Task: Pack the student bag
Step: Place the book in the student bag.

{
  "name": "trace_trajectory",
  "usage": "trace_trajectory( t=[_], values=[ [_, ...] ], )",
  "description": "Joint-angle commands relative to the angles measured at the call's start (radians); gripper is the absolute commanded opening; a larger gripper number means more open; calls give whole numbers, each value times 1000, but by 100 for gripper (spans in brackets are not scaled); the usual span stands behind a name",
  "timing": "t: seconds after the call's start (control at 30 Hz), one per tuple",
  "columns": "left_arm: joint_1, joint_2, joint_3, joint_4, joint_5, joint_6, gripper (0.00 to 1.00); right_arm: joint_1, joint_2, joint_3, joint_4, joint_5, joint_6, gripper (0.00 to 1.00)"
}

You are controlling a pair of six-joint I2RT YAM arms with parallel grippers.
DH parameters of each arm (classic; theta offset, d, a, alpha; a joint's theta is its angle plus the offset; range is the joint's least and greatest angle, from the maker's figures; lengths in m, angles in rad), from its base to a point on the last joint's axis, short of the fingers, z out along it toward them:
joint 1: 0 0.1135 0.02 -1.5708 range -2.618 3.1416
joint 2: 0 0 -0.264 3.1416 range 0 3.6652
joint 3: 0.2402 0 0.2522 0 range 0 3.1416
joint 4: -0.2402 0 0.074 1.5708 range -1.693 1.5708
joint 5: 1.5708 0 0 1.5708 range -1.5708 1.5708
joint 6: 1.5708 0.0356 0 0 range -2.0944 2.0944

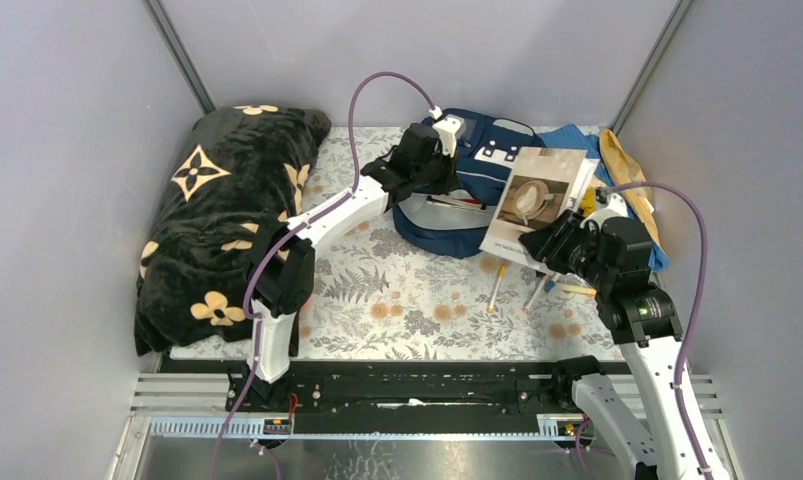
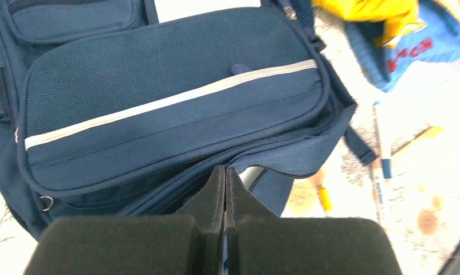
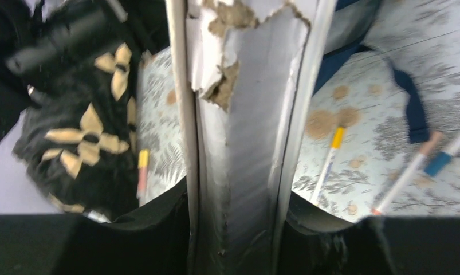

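The navy blue fabric backpack with a pale stripe lies at the far middle of the fern-and-flower printed table cover, its striped front pocket facing up. The left gripper is over the backpack's middle with its jaws pressed together at the lip of the zip opening; whether any fabric is nipped between them cannot be told. The right gripper is clamped on the torn cardboard spine of a white-covered book with a photo on its front, held tilted above the backpack's right side. Several loose pens lie on the cover just below the book. A black plush blanket with tan flower motifs is heaped along the left side, and a light-blue cloth with yellow print is bunched in the far right corner beside the backpack
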Motion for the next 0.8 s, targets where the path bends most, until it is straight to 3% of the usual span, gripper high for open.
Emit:
trace_trajectory(
  t=[0.0, 0.1, 0.2, 0.37, 0.5, 0.77],
  values=[
    [11, -23, 122, 30, 38, -112, 0, -2, 2, -43, 148, -340, -53, 27],
    [15, -29, 162, 37, 20, -144, 0, -2, 42, -91, 252, -564, -16, 27],
    [15, -38, 191, 59, -1, -170, 0, -3, 105, -135, 284, -665, 10, 26],
    [15, -47, 220, 97, -49, -189, 0, -1, 166, -268, 376, -684, 57, 27],
    [15, -20, 284, 64, -59, -195, 0, 2, 256, -379, 592, -720, 161, 26],
    [14, -54, 265, 97, -33, -220, 0, 19, 411, -467, 862, -662, 345, 25]
  ],
)
